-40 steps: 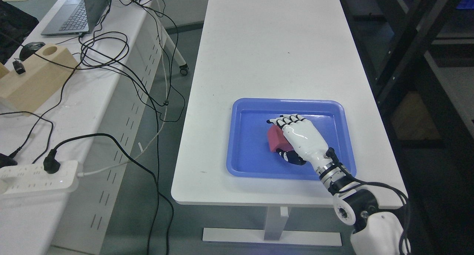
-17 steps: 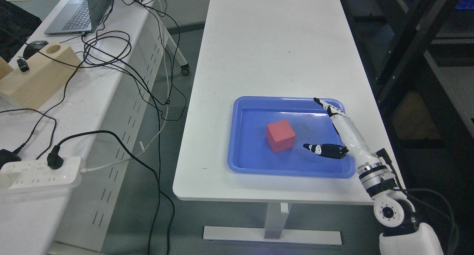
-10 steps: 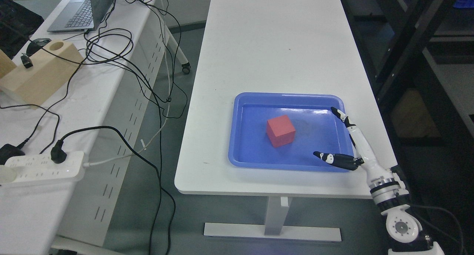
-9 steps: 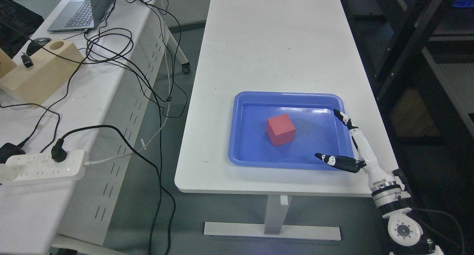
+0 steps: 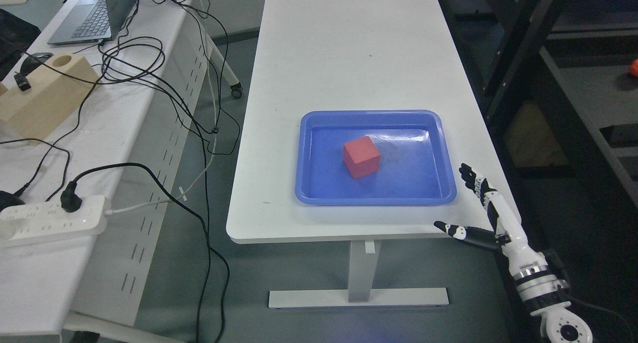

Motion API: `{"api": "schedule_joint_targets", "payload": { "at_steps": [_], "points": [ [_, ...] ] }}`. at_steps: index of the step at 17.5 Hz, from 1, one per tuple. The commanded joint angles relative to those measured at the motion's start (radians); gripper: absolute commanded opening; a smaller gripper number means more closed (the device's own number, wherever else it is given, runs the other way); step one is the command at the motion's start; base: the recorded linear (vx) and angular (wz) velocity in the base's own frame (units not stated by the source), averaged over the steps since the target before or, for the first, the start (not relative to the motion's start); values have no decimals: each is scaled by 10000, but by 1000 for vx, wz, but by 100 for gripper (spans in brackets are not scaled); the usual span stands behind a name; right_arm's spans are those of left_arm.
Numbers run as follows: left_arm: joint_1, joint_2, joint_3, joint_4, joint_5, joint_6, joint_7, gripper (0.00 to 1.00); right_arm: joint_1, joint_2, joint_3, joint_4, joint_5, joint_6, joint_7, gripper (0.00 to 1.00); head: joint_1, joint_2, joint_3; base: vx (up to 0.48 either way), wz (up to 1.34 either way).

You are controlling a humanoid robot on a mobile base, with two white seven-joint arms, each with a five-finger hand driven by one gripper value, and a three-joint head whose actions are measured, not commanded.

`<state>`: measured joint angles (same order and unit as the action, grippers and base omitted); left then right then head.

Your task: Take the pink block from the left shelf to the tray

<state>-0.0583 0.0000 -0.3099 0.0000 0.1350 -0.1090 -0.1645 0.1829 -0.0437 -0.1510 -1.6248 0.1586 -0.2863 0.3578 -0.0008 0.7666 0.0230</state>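
On the white table: a blue tray [image 5: 448, 183] lies toward the near end, its near rim running close to the table's front edge and its right rim closer to the table's right edge than its left rim is to the left edge.
Table: a long white top [image 5: 349, 49] on a white pedestal leg with a flat foot, bare beyond the tray.
Pink block: the block [image 5: 362, 157] sits flat on the tray floor, a little left of the tray's middle, clear of all four rims; it reads more red than pink from here, and it is turned slightly so one corner faces the near rim.
Right hand: the hand [image 5: 491, 218] hangs off the table's near right corner, outside the tray and well apart from the block, with the arm coming up from the lower right.
Fingers: released and straight, holding nothing; the four fingers [image 5: 473, 179] point up along the table's right edge, while the thumb [image 5: 461, 232] juts out to the left below the table's front edge.
Left arm: nowhere to be seen from here.
Side desk, left of the table: a power strip [image 5: 45, 221] with a black plug in it near the desk's front, loose black cables [image 5: 149, 84] trailing over the desk's right edge, a pale wooden block [image 5: 40, 98] with a round hole in its top, and a laptop [image 5: 94, 14] at the far end.
Right of the table: dark shelving [image 5: 558, 59], its contents too dim to make out.
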Motion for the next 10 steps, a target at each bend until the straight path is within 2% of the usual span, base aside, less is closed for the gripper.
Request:
{"api": "schedule_joint_targets", "payload": {
  "at_steps": [1,8,10],
  "points": [
    [0,175,0,-175,0,1,3,100,349,38,-898,-27,-6725,-6,88,100,0,0,0,-85,-204],
    [0,175,0,-175,0,16,3,100,901,38,-1022,110,-6526,-6,27,100,0,0,0,-109,-171],
    [0,175,0,-175,0,16,3,100,1146,38,-1037,202,-5976,-21,42,100,0,0,0,-167,82]
  ]
}}
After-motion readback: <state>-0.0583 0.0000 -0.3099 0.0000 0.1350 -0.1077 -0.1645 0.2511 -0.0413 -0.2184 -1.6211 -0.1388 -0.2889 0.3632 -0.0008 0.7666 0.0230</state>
